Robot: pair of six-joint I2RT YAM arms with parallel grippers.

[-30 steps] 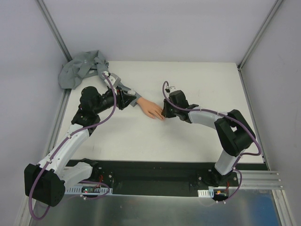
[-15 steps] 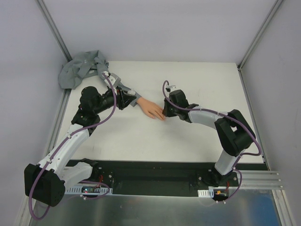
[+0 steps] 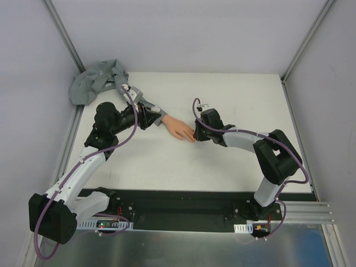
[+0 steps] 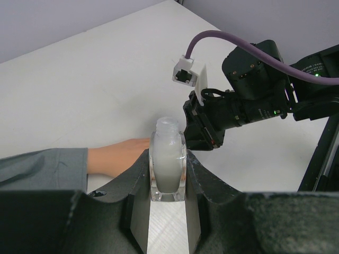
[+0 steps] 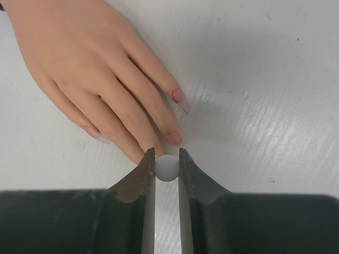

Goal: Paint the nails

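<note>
Where the right gripper's [image 5: 167, 154] fingertips [image 5: 147, 160] end, the nails [image 5: 174, 138] lie just beyond

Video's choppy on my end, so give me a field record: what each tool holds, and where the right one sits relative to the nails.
Left tool: shut on uncapped bottle
Right tool: shut on white knob
Knob position: right at a fingertip of the mannequin hand
Nails: pinkish; any contact hidden
Sleeve: grey, on the wrist
</note>
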